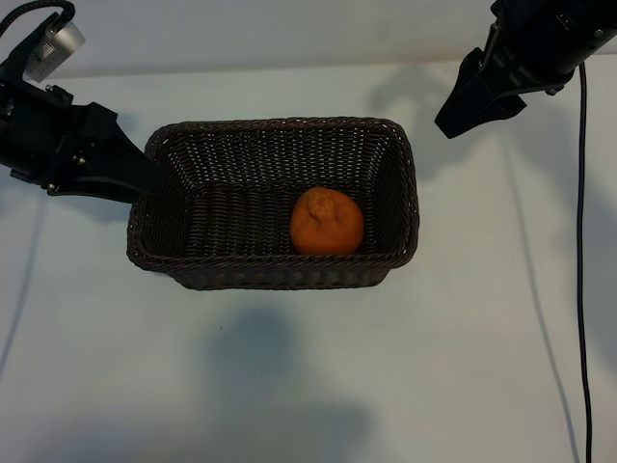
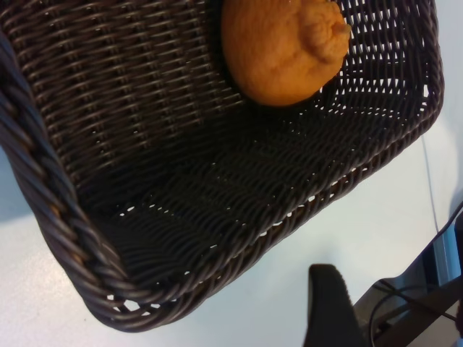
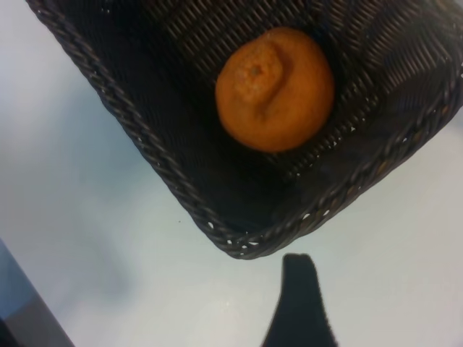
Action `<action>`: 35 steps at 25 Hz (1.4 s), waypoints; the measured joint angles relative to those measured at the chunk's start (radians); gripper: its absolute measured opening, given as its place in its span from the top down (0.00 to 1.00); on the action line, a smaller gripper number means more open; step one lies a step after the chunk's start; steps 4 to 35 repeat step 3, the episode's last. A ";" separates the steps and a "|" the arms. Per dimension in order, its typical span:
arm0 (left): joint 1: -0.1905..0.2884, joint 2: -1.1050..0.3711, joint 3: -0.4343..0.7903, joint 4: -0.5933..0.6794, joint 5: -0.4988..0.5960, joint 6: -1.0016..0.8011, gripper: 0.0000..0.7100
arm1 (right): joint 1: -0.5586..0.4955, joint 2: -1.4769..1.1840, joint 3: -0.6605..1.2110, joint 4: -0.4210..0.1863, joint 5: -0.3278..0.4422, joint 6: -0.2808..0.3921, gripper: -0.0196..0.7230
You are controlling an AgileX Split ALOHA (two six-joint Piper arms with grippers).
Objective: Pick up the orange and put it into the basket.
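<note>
The orange [image 1: 327, 222] lies on the floor of the dark-brown wicker basket [image 1: 164, 145], towards its right front corner, stem dimple up. It also shows in the left wrist view as the orange [image 2: 282, 47] and in the right wrist view as the orange [image 3: 275, 88]. My left gripper [image 1: 152, 181] hangs at the basket's left rim, open and empty; one of its fingers [image 2: 329, 296] shows over the table beside the basket [image 2: 65, 217]. My right gripper [image 1: 453, 118] hovers past the basket's far right corner, open and empty, with one of its fingers [image 3: 299, 278] outside the basket [image 3: 239, 242].
The basket stands mid-table on a pale white surface [image 1: 308, 376]. A black cable [image 1: 581, 289] runs down the right side. Bare table lies in front of the basket and on both sides.
</note>
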 joint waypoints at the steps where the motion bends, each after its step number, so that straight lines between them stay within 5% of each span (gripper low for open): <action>1: 0.000 0.000 0.000 0.000 0.000 0.000 0.36 | 0.000 0.000 0.000 0.000 0.000 0.000 0.29; 35: 0.000 0.000 0.000 0.000 0.000 0.000 0.36 | 0.000 0.000 0.000 0.000 0.000 0.000 0.29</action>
